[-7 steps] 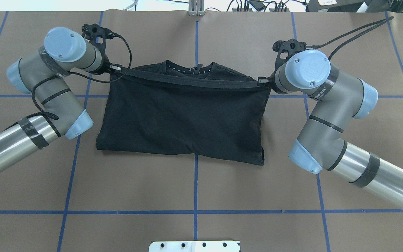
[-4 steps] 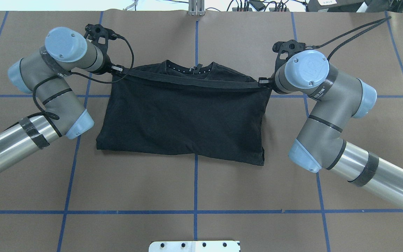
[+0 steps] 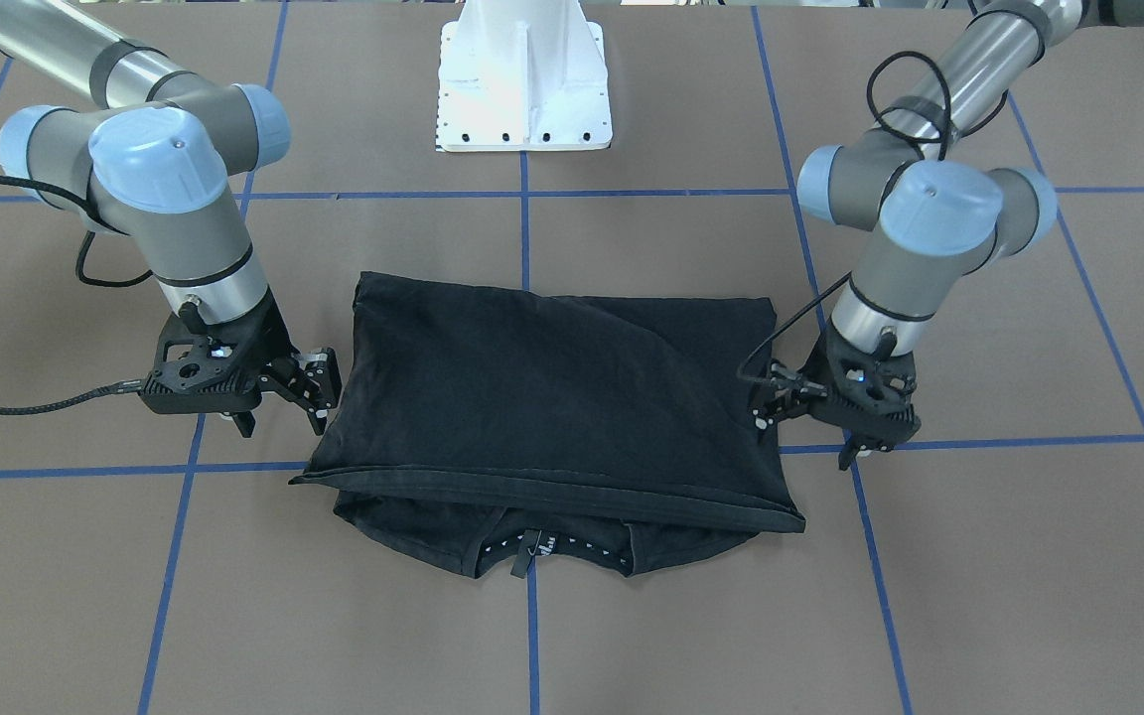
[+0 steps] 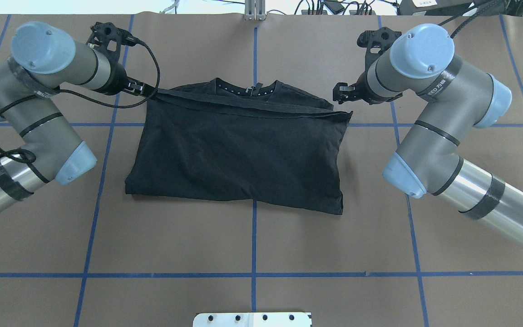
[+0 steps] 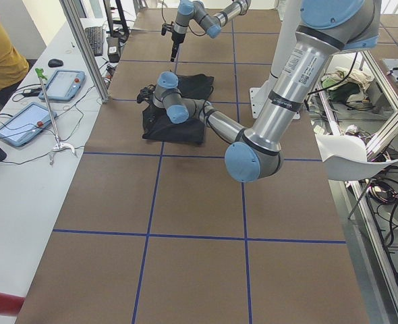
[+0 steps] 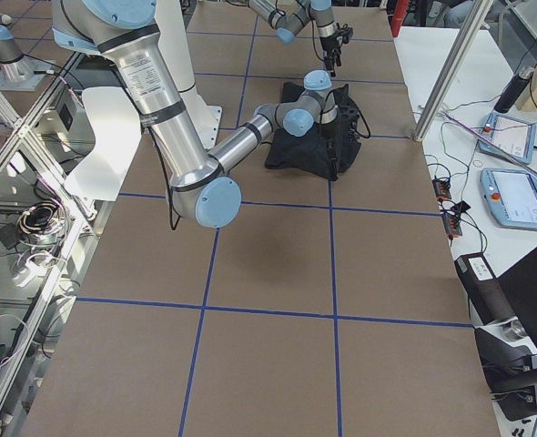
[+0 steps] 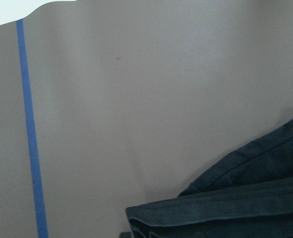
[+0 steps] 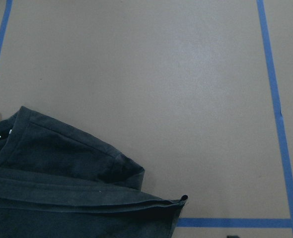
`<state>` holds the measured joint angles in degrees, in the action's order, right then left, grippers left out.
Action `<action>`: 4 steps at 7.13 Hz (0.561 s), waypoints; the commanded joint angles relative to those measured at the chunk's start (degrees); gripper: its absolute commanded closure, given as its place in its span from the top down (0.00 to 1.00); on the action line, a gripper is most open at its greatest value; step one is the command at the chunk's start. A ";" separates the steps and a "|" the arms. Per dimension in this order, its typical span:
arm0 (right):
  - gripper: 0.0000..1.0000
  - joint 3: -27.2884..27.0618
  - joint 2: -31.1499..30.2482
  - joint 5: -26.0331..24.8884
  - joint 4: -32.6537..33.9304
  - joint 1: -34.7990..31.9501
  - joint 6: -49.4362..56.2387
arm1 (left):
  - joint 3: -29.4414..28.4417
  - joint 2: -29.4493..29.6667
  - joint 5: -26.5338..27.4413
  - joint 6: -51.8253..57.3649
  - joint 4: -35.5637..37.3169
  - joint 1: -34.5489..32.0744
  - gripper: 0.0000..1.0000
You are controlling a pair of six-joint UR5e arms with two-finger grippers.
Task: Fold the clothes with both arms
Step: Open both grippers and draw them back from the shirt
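Lying folded flat, the black T-shirt (image 4: pixel 239 154) bares its collar (image 4: pixel 247 90).

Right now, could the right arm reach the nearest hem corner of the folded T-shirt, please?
Probably yes. The right arm's fingers hang open just beside that corner of the black T-shirt, clear of the cloth, and nothing on the table blocks them.

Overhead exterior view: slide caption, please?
Folded black T-shirt; left end effector and right end effector open near its far corners.
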<state>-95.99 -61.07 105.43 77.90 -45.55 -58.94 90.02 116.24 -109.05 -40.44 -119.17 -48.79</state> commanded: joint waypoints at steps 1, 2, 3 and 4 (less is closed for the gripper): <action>1.00 -1.13 -0.28 0.75 -0.11 -0.24 0.67 | 8.30 -6.88 -2.39 -0.78 -0.53 1.40 1.00; 1.00 -1.48 -0.36 0.74 -0.11 -0.15 0.67 | 8.68 -8.56 -1.96 -0.96 -0.71 3.59 1.00; 1.00 -1.57 -0.28 0.74 -0.11 0.02 0.32 | 8.60 -10.23 -1.70 -3.22 -1.67 5.52 1.00; 1.00 -1.49 -0.28 0.74 -0.11 0.11 0.40 | 8.51 -13.21 -1.61 -4.90 -6.81 7.37 1.00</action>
<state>-97.43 -61.36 106.17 77.79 -45.57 -58.49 98.40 106.23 -110.82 -43.26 -121.68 -43.78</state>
